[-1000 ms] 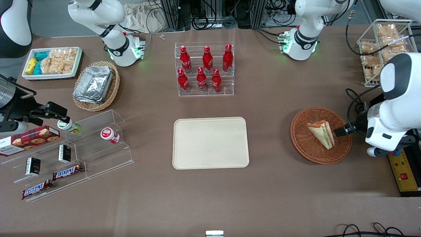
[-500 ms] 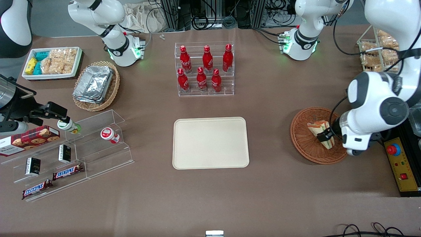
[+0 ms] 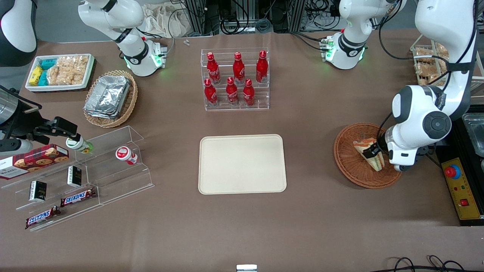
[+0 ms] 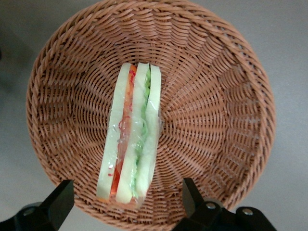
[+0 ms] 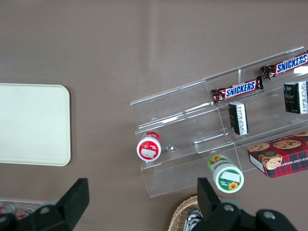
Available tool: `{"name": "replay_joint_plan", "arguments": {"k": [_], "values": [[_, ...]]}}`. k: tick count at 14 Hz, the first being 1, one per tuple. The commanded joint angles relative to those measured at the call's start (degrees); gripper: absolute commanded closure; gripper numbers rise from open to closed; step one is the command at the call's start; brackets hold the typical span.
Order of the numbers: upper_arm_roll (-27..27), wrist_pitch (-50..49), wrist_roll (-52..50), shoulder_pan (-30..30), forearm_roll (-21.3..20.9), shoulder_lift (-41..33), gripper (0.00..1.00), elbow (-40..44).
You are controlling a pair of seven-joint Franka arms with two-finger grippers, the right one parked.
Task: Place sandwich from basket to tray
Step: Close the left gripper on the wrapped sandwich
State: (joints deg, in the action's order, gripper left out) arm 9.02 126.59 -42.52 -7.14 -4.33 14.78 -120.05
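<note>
The gripper (image 4: 125,202) has swung over the basket (image 4: 226,96), fingers spread wide astride the sandwich (image 4: 132,139)

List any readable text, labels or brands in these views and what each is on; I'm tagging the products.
"SNICKERS": two candy bars on the clear stepped shelf.
Red bottles: white script too small to read.
Cookie box: print unreadable.
Sandwich, basket, tray: no text.
Gripper, open, hangs over the sandwich.

Clear-wrapped sandwich (image 4: 131,137) on edge in reddish wicker basket (image 4: 221,96); bare cream tray (image 3: 242,164) well apart.
</note>
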Motion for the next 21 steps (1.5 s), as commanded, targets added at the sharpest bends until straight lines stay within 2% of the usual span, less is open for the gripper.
{"name": "replay_joint_plan", "arguments": {"k": [1,8,10,11,13,15,17,19,21], "values": [[-0.7,6.2,-1.0,-0.2,-0.9,-2.2,0.00,-5.8],[-1.1,11.2,-1.1,-0.2,-0.9,-0.3,0.02,-7.6],[-1.1,12.5,-1.1,-0.2,-0.8,-0.1,0.18,-7.7],[-1.1,12.5,-1.1,-0.2,-0.8,-0.2,0.31,-7.7],[-1.1,12.7,-1.1,-0.2,-0.8,-0.4,0.63,-7.6],[-1.1,12.5,-1.1,-0.2,-0.8,-1.0,0.83,-7.3],[-1.1,11.7,-0.7,-0.2,-0.8,-2.3,0.92,-7.1],[-1.0,9.3,0.0,-0.1,-0.8,-3.8,0.95,-5.6],[-0.8,0.1,1.7,0.0,-0.7,-4.1,0.94,0.3]]}}
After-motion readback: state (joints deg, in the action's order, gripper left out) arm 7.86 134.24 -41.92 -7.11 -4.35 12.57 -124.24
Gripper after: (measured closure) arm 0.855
